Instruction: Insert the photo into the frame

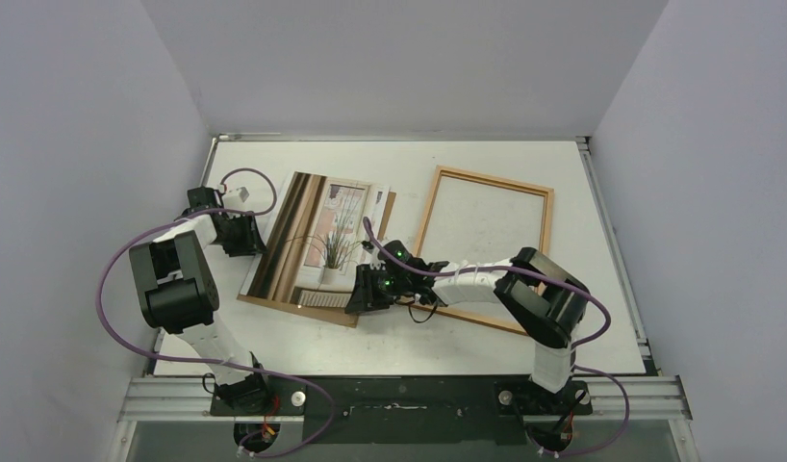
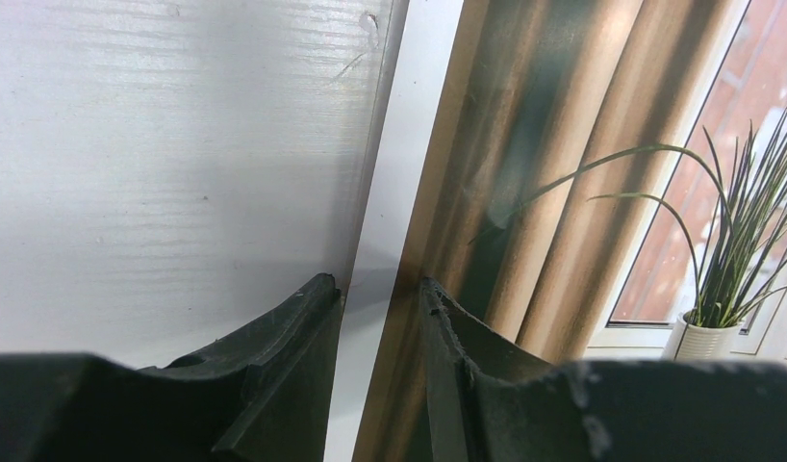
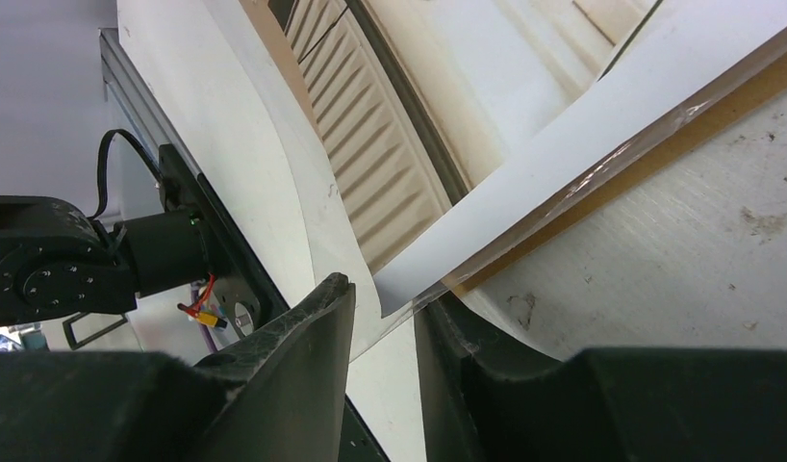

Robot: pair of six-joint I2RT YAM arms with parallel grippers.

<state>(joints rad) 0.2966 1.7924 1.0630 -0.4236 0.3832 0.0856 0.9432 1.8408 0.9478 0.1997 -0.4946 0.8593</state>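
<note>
The frame (image 1: 490, 178) lies flat on the white table (image 1: 399, 346), and the photo (image 1: 313, 241) lies just beside it on its left, face up, on a brown backing sheet (image 3: 659, 144). The sheet shows past the photo as a thin strip along the near edge and as a small corner on the side towards the frame. The left gripper (image 1: 247, 234) is at the photo's long edge, the one turned away from the frame. In the wrist view its two dark fingers (image 2: 293, 337) are drawn close, leaving only a narrow gap. One finger sits at the outer edge of the sheet and the other on the printed brown band. The white border runs up between them, so this claw straddles the photo's margin but is not closed on it. The right gripper (image 1: 364, 289) is at the photo's near corner on the frame's side, and its arm (image 1: 467, 279) reaches in across the frame's near left corner. Its fingers (image 3: 303, 356) are also almost together. The white corner of the photo pokes into the slot between them, and the backing sheet's brown edge meets the finger on the frame's side. I cannot tell whether this claw is really gripping the corner or only surrounds it. No part of the photo is inside the frame.
</note>
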